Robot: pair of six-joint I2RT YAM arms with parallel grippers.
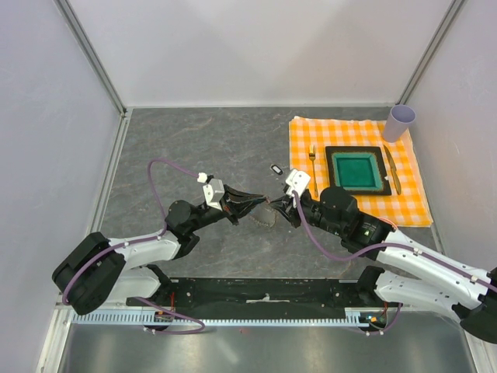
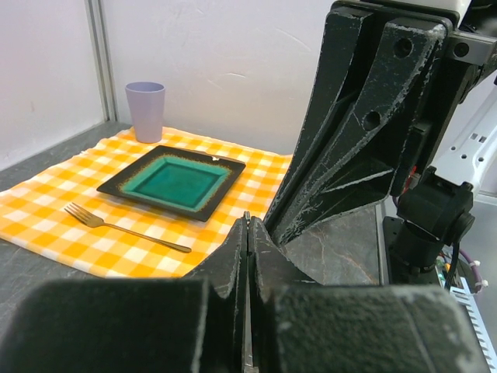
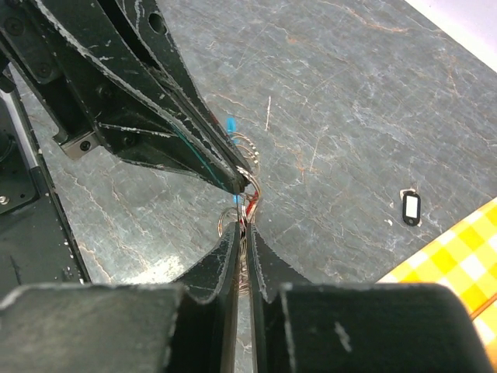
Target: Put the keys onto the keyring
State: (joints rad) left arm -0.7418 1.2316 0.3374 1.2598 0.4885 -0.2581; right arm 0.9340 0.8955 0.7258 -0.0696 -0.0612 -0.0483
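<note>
My two grippers meet tip to tip over the middle of the grey table. The left gripper (image 1: 260,202) (image 2: 248,221) is shut, with a thin strip of metal pinched between its fingers. In the right wrist view its tips hold strands of a beaded chain, with a bit of blue plastic (image 3: 231,124) behind. Loose grey chain (image 1: 264,219) hangs down onto the table. The right gripper (image 1: 281,210) (image 3: 247,229) is nearly closed on the key (image 3: 250,206). The key's red head shows just past the fingertips, against the chain. The right fingers (image 2: 365,124) fill much of the right half of the left wrist view.
A small black-and-white fob (image 1: 276,169) (image 3: 411,207) lies on the table just behind the grippers. To the right, an orange checked cloth (image 1: 404,206) carries a green plate (image 1: 330,169) with a fork (image 1: 312,159) and a knife (image 1: 393,171). A lilac cup (image 1: 401,120) stands at its far corner.
</note>
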